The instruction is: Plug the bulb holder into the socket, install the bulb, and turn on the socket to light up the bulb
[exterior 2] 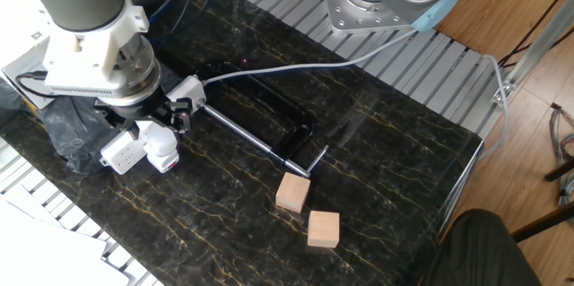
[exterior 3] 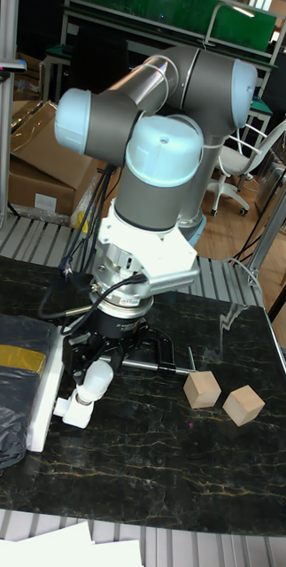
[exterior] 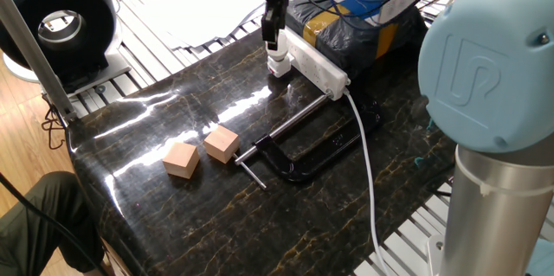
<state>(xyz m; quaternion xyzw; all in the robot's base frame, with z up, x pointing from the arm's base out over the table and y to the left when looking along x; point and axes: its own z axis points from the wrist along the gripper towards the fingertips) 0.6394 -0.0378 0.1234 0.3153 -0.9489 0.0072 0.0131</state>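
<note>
One fixed view
Gripper: the gripper (exterior: pixel 273 41) hangs by the far end of the socket (exterior: pixel 317 64). Its fingers point down around something small and white.
Bulb and holder: the white bulb (exterior: pixel 277 51) sits on the bulb holder (exterior: pixel 279 67), which stands at the end of the power strip. They are too small here to tell apart well.
Other things: two wooden cubes (exterior: pixel 202 152) lie well apart from the socket, and a black clamp lies right against its near end. A white cable (exterior: pixel 368 168) runs from the strip toward the robot base.

The other fixed view
Gripper: the gripper (exterior 2: pixel 161 125) is right over the bulb (exterior 2: pixel 160 145). The black fingers (exterior 2: pixel 182 116) sit on both sides of the bulb top. It looks like they stand open around the bulb, but this is a guess, as the wrist hides part of it.
Holder: the bulb holder (exterior 2: pixel 169 162) shows a small red mark low down, beside the end of the socket (exterior 2: pixel 123 152).

Tall fixed view
Bulb: the bulb (exterior 3: pixel 96 378) stands nearly upright, tipped a little, between the fingers, above the holder (exterior 3: pixel 73 409).
Socket: the socket (exterior 3: pixel 42 400) lies along the left, next to a black bag (exterior 3: pixel 8 412).

Step in hand
Job: the bulb is most likely in the holder already, and the gripper is letting go of it.
How to do it well: open the fingers gently, and do not knock the bulb, as a bulb can break. Do not push the holder sideways out of the socket.
</note>
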